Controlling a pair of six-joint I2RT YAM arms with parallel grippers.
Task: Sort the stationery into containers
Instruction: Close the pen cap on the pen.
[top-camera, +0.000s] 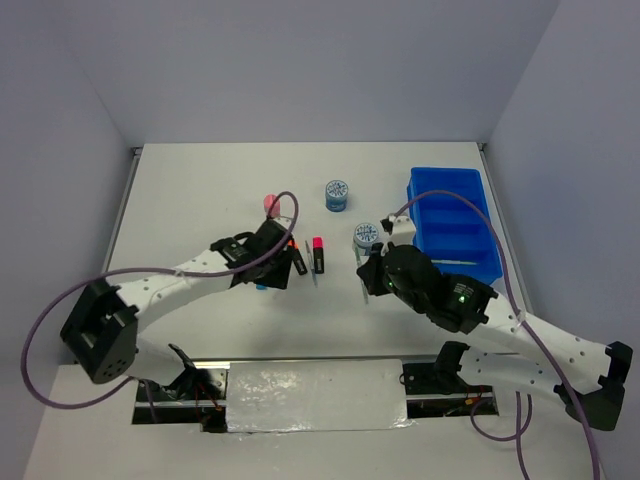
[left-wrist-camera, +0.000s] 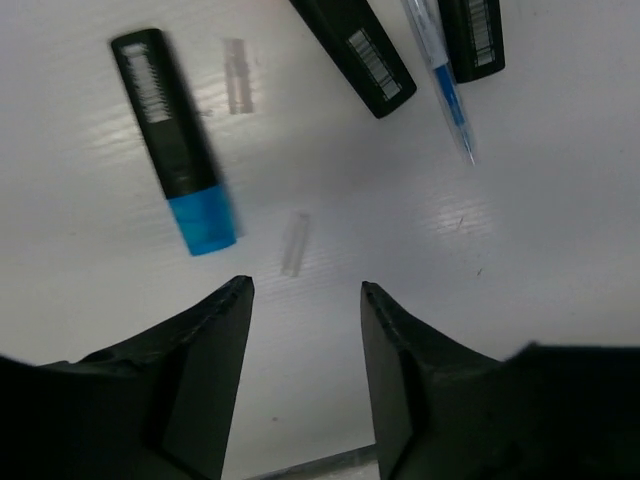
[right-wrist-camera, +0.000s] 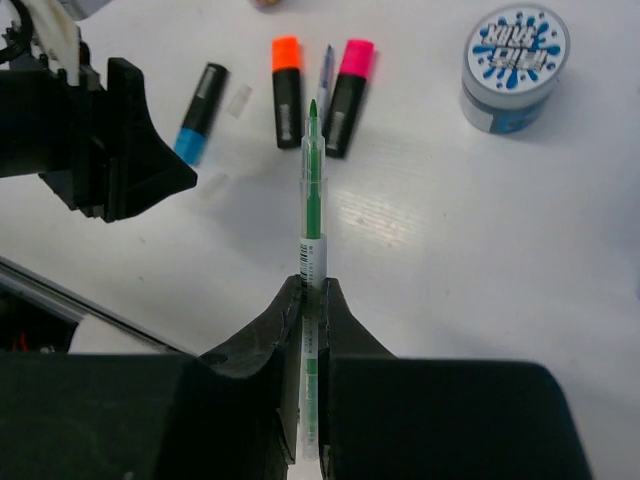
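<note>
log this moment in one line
left fingers: open, empty, near blue-capped highlighter | right fingers: shut on green pen | blue tray: held pen not yet in

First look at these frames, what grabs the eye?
The bright blue tray on the right of the top view stands out most. Next, the right tool is clamped on a thin green pen, with the pen's tip sticking out ahead. The left tool hangs open just beside the blue-capped highlighter.
</note>
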